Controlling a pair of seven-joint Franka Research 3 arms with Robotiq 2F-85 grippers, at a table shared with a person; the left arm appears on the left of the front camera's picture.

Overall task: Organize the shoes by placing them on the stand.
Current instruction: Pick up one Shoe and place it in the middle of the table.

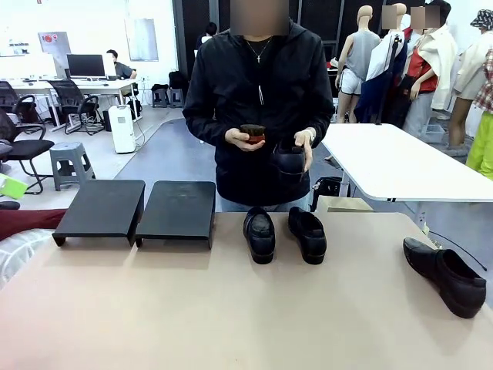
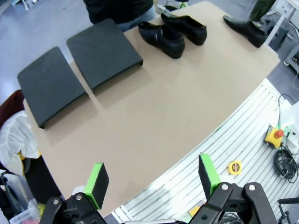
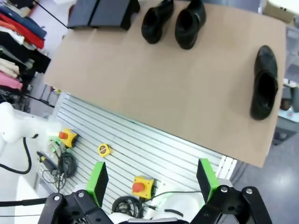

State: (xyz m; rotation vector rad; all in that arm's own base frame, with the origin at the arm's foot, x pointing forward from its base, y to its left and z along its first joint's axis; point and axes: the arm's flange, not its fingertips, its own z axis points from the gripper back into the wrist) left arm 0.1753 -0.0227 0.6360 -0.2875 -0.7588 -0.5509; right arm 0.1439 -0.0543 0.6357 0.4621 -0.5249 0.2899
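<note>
The left claw (image 2: 153,179) is hanging open above the near edge of the bench (image 2: 154,112), its green pads spread wide apart. The right claw (image 3: 152,179) is gaping just as wide, hovering off the bench's near side over a slatted white surface. The stand (image 1: 102,210) is sitting at the far left of the bench as two black sloped platforms just beside each other. Two shoes (image 1: 259,233) are lying side by side on the bench at the far middle, just right of the stand. A third shoe (image 1: 447,275) is lying alone near the right edge, well apart from that pair. The person (image 1: 254,77) is standing at the far side, holding a fourth shoe (image 1: 290,158) in one hand and a small reddish-brown object (image 1: 252,135) in the other.
</note>
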